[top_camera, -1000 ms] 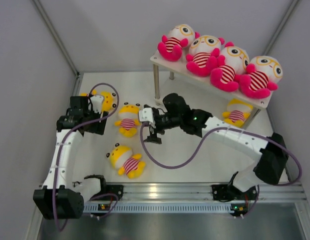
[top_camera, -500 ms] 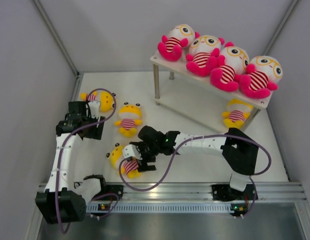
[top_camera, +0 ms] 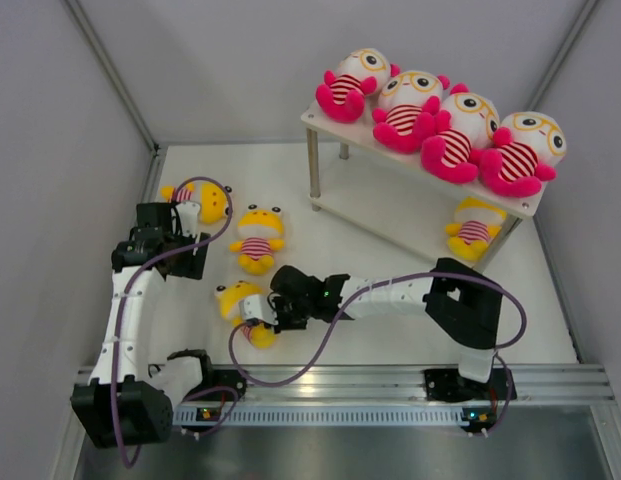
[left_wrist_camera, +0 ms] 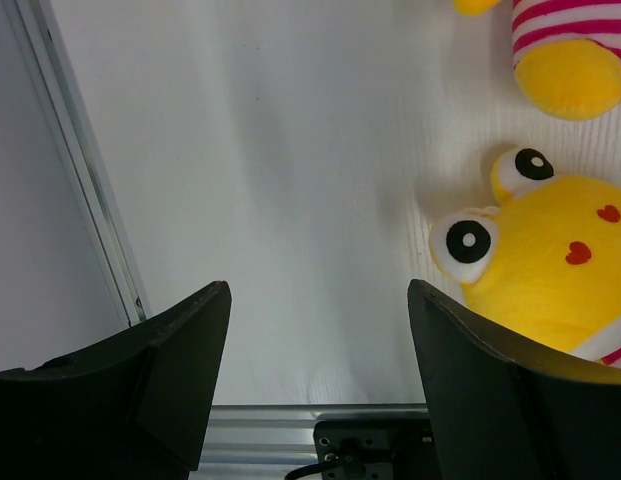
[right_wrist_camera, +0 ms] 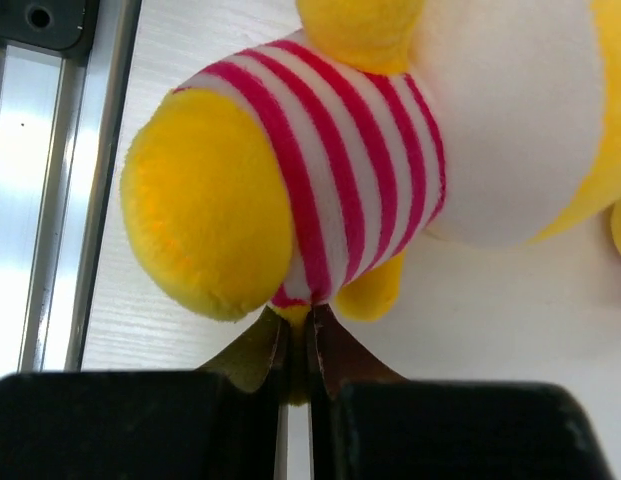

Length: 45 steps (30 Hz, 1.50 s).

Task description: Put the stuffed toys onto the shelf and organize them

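Four pink stuffed toys [top_camera: 440,125] sit in a row on the top board of the white shelf [top_camera: 380,203]. A yellow toy [top_camera: 475,228] lies on its lower board. Three yellow toys lie on the table: one at the far left [top_camera: 208,200], one in the middle [top_camera: 257,238] and one at the front [top_camera: 238,300]. My right gripper [top_camera: 262,320] is shut on the front toy [right_wrist_camera: 320,170], pinching yellow plush at the bottom of its striped belly between the jaws [right_wrist_camera: 298,318]. My left gripper [left_wrist_camera: 320,300] hangs open over bare table [top_camera: 185,258], with the front toy's head [left_wrist_camera: 550,270] to its right.
The grey walls close in on the left and right. An aluminium rail [top_camera: 390,385] runs along the near edge just in front of the held toy. The shelf's metal legs [top_camera: 313,172] stand on the table at the back right.
My right arm swung from the middle of the table down to the front yellow toy and its jaws went from open to shut on the toy. The left arm shifted slightly.
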Each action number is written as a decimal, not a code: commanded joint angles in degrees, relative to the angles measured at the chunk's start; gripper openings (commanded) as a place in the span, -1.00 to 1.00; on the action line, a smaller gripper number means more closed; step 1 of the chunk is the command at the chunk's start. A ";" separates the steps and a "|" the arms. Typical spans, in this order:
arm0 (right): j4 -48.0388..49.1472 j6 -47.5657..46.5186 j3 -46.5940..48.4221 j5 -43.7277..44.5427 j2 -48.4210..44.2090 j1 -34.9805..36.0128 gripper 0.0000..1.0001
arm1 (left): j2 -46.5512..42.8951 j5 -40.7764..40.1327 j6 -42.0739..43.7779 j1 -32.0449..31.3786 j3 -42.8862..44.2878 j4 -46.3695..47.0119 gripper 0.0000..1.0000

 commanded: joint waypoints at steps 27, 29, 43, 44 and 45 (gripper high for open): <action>-38.90 13.66 15.80 58.38 -21.82 -13.32 -1.00 | 1.27 3.63 1.02 0.35 2.20 1.13 0.54; -34.49 12.86 14.65 61.39 -20.33 -16.47 -1.00 | 1.27 3.64 1.02 0.35 2.20 1.13 0.54; -20.05 18.21 27.90 57.61 1.28 -27.12 -1.00 | 0.92 3.28 1.02 0.35 1.94 1.13 0.54; -19.97 18.83 28.35 56.91 2.00 -27.91 -1.00 | 1.01 3.28 1.02 0.26 1.94 1.13 0.54; -19.36 19.36 28.53 56.29 2.61 -28.18 -1.00 | 1.01 3.28 0.93 0.35 1.94 1.22 0.54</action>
